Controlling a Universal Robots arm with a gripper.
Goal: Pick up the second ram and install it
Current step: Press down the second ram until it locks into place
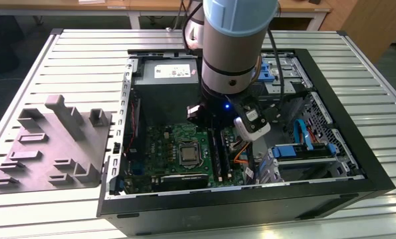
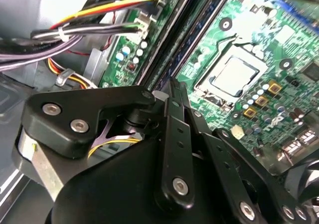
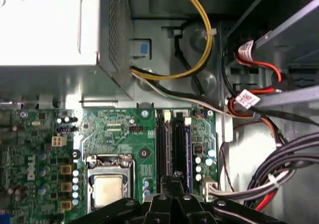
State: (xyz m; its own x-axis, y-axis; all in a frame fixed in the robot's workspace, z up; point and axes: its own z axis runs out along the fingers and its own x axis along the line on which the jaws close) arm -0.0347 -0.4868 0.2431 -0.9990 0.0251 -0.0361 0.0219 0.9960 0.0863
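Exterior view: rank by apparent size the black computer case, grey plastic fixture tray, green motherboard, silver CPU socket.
1. Black computer case
2. Grey plastic fixture tray
3. Green motherboard, partly hidden by the arm, so its rank against the tray is unsure
4. Silver CPU socket

Second ram [image 3: 178, 149] — dark, slim, on edge in motherboard slot

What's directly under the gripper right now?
The gripper hangs over the motherboard's long black memory slots, beside the CPU socket. The slots are partly covered by the fingers.
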